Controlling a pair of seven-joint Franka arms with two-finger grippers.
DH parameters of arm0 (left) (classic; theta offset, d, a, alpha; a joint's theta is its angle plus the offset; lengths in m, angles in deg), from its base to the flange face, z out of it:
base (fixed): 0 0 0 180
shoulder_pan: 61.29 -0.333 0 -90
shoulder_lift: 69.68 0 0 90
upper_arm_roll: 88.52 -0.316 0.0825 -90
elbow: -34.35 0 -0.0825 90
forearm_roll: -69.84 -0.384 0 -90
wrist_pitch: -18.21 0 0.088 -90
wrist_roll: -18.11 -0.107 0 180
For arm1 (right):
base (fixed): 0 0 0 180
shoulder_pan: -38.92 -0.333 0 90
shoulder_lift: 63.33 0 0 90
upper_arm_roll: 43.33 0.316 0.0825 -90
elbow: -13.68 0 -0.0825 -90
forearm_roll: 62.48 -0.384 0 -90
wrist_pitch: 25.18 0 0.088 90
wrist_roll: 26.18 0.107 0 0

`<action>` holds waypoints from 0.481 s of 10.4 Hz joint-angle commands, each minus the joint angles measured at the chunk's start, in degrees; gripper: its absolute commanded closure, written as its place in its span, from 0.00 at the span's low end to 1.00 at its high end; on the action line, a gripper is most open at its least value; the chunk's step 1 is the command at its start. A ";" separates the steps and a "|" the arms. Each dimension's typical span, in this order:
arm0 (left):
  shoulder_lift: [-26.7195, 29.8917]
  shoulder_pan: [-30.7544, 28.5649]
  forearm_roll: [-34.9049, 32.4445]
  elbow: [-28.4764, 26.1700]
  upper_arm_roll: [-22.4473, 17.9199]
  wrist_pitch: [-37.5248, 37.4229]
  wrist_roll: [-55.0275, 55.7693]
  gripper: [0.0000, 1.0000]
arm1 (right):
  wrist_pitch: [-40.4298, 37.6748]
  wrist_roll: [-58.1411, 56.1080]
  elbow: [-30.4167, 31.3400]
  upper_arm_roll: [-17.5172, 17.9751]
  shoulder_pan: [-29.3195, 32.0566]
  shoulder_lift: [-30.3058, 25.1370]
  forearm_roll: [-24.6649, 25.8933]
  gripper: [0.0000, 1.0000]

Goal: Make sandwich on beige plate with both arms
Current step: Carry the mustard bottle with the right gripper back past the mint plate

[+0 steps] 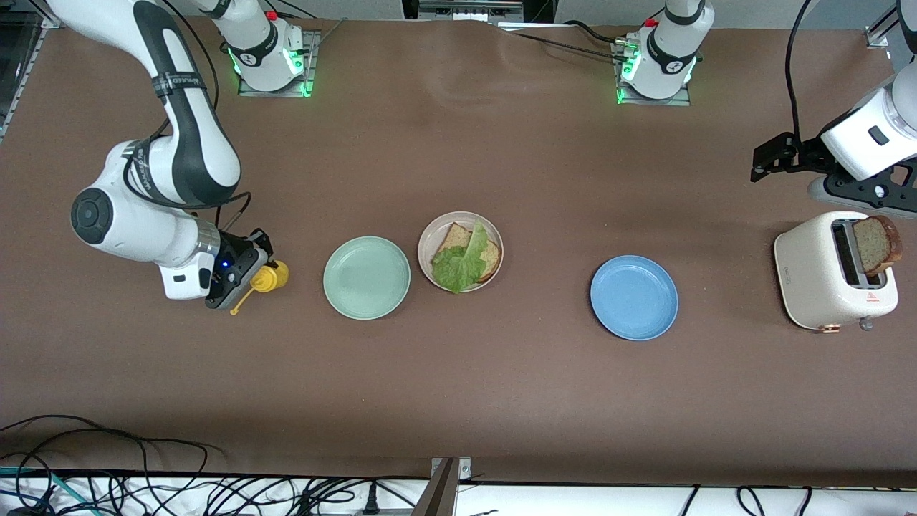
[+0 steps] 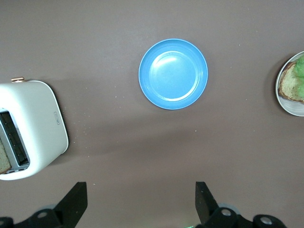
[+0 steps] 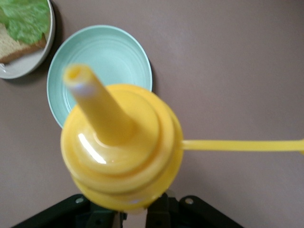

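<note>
Right arm [image 1: 179, 143]: we see glossy white shells with broad black bands, one band lettered in white, and a black round cap at the elbow joint.
Right gripper [image 1: 240, 276]: black, with a small blue light on its body.
Left arm [image 1: 870, 136]: white shell with one dark oval button; a black cable loops above it.
Left gripper [image 2: 141, 202]: two black fingers on a black bracket.
Bases [image 1: 272, 54]: white, on metal plates, glowing green, each with a red button.

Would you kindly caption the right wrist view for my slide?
Right gripper holding the yellow squeeze bottle beside the mint-green plate.
</note>
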 commanded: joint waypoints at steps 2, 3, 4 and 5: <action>-0.99 -0.30 1.49 1.59 -0.10 -1.37 -0.56 0.00 | 6.96 -3.33 5.23 2.62 1.84 0.03 -6.48 0.92; -1.08 -0.03 1.49 1.59 -0.10 -1.37 -0.39 0.00 | 7.33 -5.34 5.42 3.32 2.46 0.29 -7.63 0.92; -1.16 0.14 1.49 1.59 -0.10 -1.37 -0.47 0.00 | 7.42 -7.01 5.42 3.42 3.16 0.90 -8.25 0.92; -1.43 0.06 1.49 1.50 -0.10 -1.37 -0.48 0.00 | 7.51 -8.07 5.42 3.51 3.34 1.25 -9.39 0.92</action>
